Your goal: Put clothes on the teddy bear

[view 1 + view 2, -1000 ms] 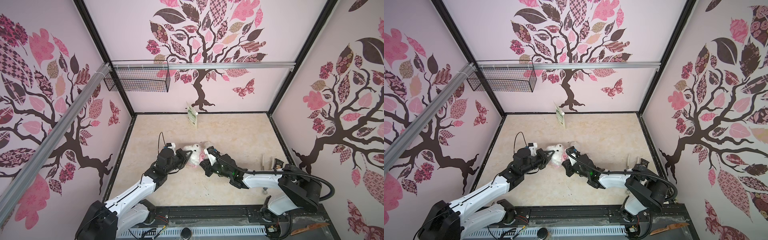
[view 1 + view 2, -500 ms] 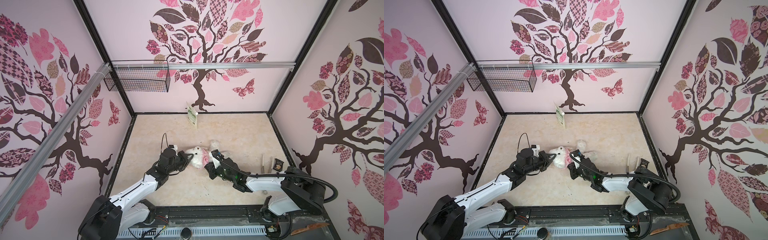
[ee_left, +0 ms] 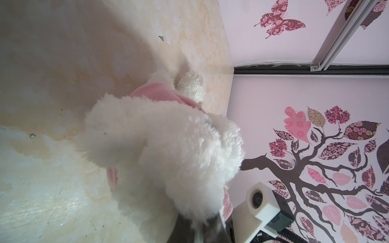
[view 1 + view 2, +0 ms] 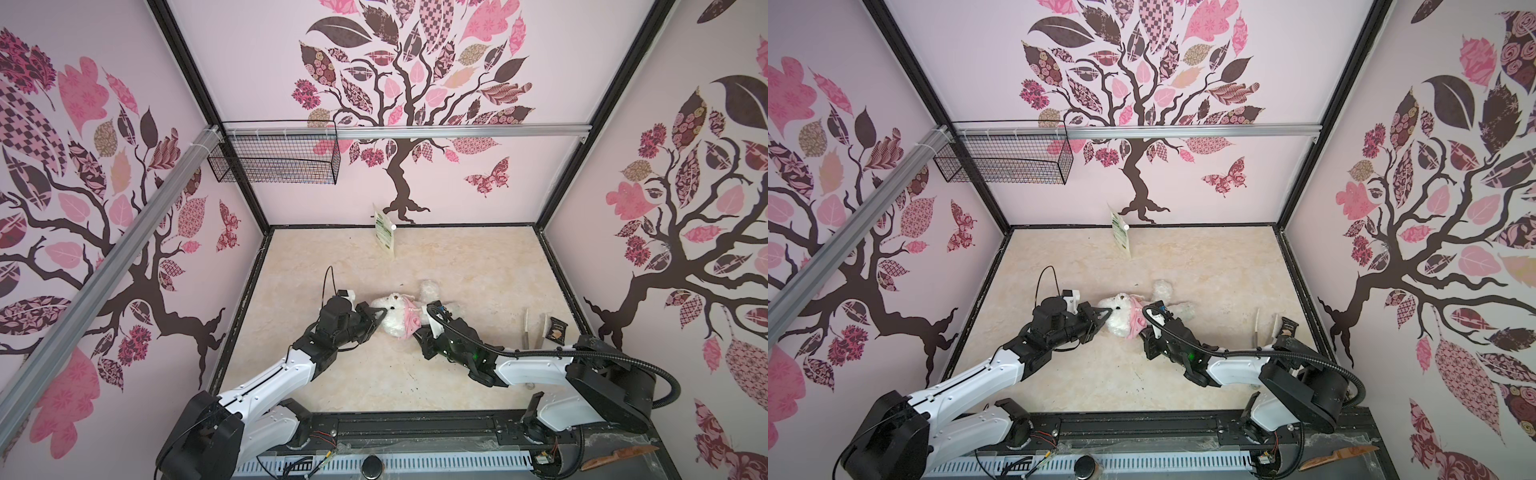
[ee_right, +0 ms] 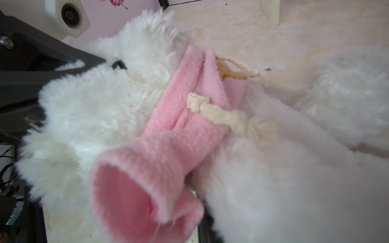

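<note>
The small white fluffy plush teddy bear (image 4: 394, 322) lies on the beige marbled tabletop (image 4: 478, 266) near the middle of the floor in both top views, its head toward the left arm and its body and legs stretching toward the right and back. A pink fleece hooded top (image 4: 409, 318) is bunched around its neck and upper body, not pulled down over the torso; in the right wrist view the pink fabric (image 5: 168, 134) shows as a rolled band with an open sleeve tube and 2 cream knotted drawstrings (image 5: 219, 113) lying across the white fur. The left gripper (image 4: 376, 320) reaches in from the left with its black fingers closed tight on the fur of the bear's head; in the left wrist view the head (image 3: 168, 160) fills the frame right at the dark fingertips. The right gripper (image 4: 424, 332) sits just beside the bear's body on the near side, at the hem of the pink top; its fingertips are hidden behind the wrist and the plush, they stand slightly open, but I cannot tell whether they hold anything. Well apart from the bear, a green and white card (image 4: 384, 230) leans at the foot of the back wall, 2 pale sticks (image 4: 525, 330) and a small dark packet (image 4: 557, 329) lie near the right wall, and a black wire basket (image 4: 274, 162) hangs from the aluminium rail (image 4: 457, 132).
</note>
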`<state>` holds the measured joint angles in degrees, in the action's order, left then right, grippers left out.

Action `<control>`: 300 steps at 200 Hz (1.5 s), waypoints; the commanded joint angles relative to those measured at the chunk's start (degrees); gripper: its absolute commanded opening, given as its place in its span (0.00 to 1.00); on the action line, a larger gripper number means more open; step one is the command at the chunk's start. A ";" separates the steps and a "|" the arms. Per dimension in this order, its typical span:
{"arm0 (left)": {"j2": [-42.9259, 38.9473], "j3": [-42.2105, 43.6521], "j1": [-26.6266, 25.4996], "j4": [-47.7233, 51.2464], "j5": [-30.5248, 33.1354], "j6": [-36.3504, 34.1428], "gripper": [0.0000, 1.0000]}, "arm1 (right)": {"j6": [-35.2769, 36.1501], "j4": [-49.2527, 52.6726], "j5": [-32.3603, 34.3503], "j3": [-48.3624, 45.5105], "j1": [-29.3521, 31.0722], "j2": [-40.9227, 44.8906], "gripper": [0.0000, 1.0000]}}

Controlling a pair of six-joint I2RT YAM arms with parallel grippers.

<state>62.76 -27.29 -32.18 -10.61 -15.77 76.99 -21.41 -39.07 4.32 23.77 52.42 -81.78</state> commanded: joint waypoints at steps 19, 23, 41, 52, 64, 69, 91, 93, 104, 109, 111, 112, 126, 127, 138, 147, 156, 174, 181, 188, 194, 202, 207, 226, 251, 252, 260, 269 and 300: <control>-1.02 1.26 -0.18 -0.29 -0.66 -0.97 0.00 | 0.47 2.62 3.24 1.32 -0.10 1.36 0.18; -1.06 1.29 -0.21 -0.29 -0.68 -0.97 0.00 | 0.62 2.72 3.24 1.49 -0.13 1.28 0.18; -1.13 1.21 -0.20 -0.16 -0.59 -1.14 0.00 | 0.92 3.49 3.33 2.57 -0.42 0.56 0.21; -1.21 1.04 -0.18 -0.11 -0.66 -1.14 0.00 | 0.96 3.43 2.96 3.14 -0.58 0.11 0.23; -1.21 1.18 -0.20 -0.11 -0.66 -1.23 0.00 | 1.01 2.59 2.09 3.54 -0.71 -0.35 0.25; -1.19 1.20 -0.25 -0.11 -0.64 -1.20 0.00 | 0.92 2.38 1.95 3.77 -0.79 -0.59 0.25; -1.19 1.22 -0.22 -0.08 -0.73 -1.31 0.00 | 1.08 2.14 1.35 5.19 -0.95 -1.44 0.26; -1.23 1.15 -0.24 -0.06 -0.68 -1.32 0.00 | 1.10 2.17 1.32 5.33 -0.93 -1.54 0.26; -1.26 1.23 -0.18 -0.03 -0.75 -1.32 0.00 | 1.36 2.09 1.20 5.99 -1.09 -1.93 0.26; -1.32 1.20 -0.19 -0.02 -0.75 -1.40 0.00 | 1.40 1.94 0.95 6.28 -1.11 -2.18 0.26; -1.28 1.19 -0.19 -0.02 -0.75 -1.40 0.00 | 1.49 1.90 0.89 6.40 -1.21 -2.27 0.26; -1.30 1.19 -0.17 -0.02 -0.75 -1.40 0.00 | 1.47 1.81 0.75 6.39 -1.24 -2.30 0.26; -1.32 1.23 -0.16 0.06 -0.75 -1.49 0.00 | 1.72 1.63 0.52 7.17 -1.29 -2.89 0.25; -1.32 1.21 -0.16 0.06 -0.75 -1.49 0.00 | 1.76 1.63 0.52 7.22 -1.32 -2.92 0.25; -1.33 1.19 -0.23 0.11 -0.75 -1.49 0.00 | 1.84 1.46 0.44 7.80 -1.49 -3.63 0.25; -1.32 1.21 -0.23 0.06 -0.84 -1.47 0.00 | 1.97 1.37 0.43 8.19 -1.65 -4.12 0.25; -1.34 1.20 -0.18 0.06 -0.93 -1.49 0.00 | 1.99 1.10 0.43 8.55 -1.91 -4.66 0.25; -1.36 1.06 -0.19 0.06 -1.10 -1.49 0.00 | 1.89 0.93 0.68 9.18 -2.71 -5.72 0.25; -1.47 1.01 -0.21 0.06 -1.19 -1.49 0.00 | 1.71 0.93 0.85 9.42 -3.14 -6.08 0.25; -1.46 1.01 -0.24 0.06 -1.28 -1.50 0.00 | 1.43 0.79 0.87 9.53 -3.73 -6.41 0.25; -1.62 1.00 -0.17 0.06 -1.28 -1.49 0.00 | 1.33 0.60 0.87 9.53 -4.18 -6.63 0.25; -1.59 1.03 -0.22 0.06 -1.29 -1.49 0.00 | 1.14 0.32 0.87 9.48 -4.71 -6.92 0.25; -1.59 1.02 -0.17 0.06 -1.29 -1.49 0.00 | 1.14 0.10 0.87 9.50 -4.93 -7.12 0.25; -1.57 1.01 -0.18 0.06 -1.36 -1.49 0.00 | 1.32 -0.12 0.39 9.99 -5.41 -7.90 0.26; -1.26 0.95 -0.24 -0.26 -1.45 -1.57 0.00 | 1.32 -1.46 -0.98 10.76 -5.70 -9.41 0.27; -1.25 0.93 -0.24 -0.28 -1.46 -1.58 0.00 | 1.39 -1.50 -1.07 10.81 -5.68 -9.48 0.27; -1.11 0.92 -0.18 -0.37 -1.63 -1.54 0.00 | 1.60 -2.14 -1.93 11.10 -5.87 -9.92 0.27; -0.95 0.92 -0.23 -0.37 -1.72 -1.58 0.00 | 1.90 -3.23 -3.20 11.23 -6.01 -10.28 0.27; -0.96 1.03 -0.18 -0.46 -1.90 -1.56 0.00 | 2.90 -5.71 -5.60 11.88 -6.51 -11.02 0.20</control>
<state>62.24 -27.29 -32.12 -10.20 -14.68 76.38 -19.86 -40.34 0.64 32.82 46.65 -91.50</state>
